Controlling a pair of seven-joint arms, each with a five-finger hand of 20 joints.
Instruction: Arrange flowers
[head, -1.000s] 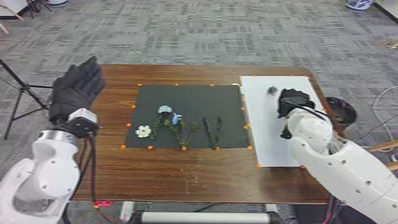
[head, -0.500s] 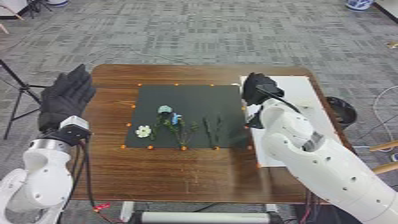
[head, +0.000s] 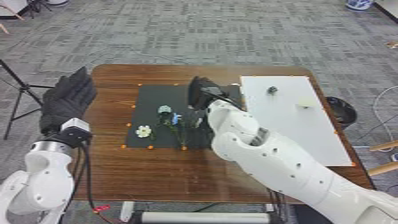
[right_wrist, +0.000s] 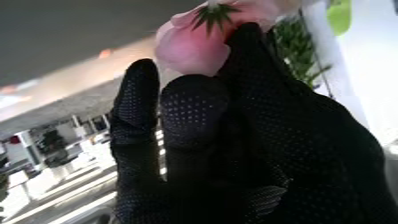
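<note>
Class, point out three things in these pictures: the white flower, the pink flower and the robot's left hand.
White flower (head: 143, 131): head view, on its blossom.
Pink flower (right_wrist: 194, 50): right wrist view, on its petals.
Left hand (head: 66, 100): head view, on its black glove.

Black-gloved fingers (right_wrist: 194, 107) touch a pink flower (right_wrist: 191, 52) with green sepals (right_wrist: 213, 17), leafy greenery (right_wrist: 296, 46) showing past them.

A white, open flower (head: 144, 131), round pale-blue bloom (head: 164, 109) and small blue flower (head: 176, 119) lie on a dark mat (head: 162, 93); a pink, green-sepalled bloom (right_wrist: 191, 52) is at the right robot hand (head: 202, 92).
</note>
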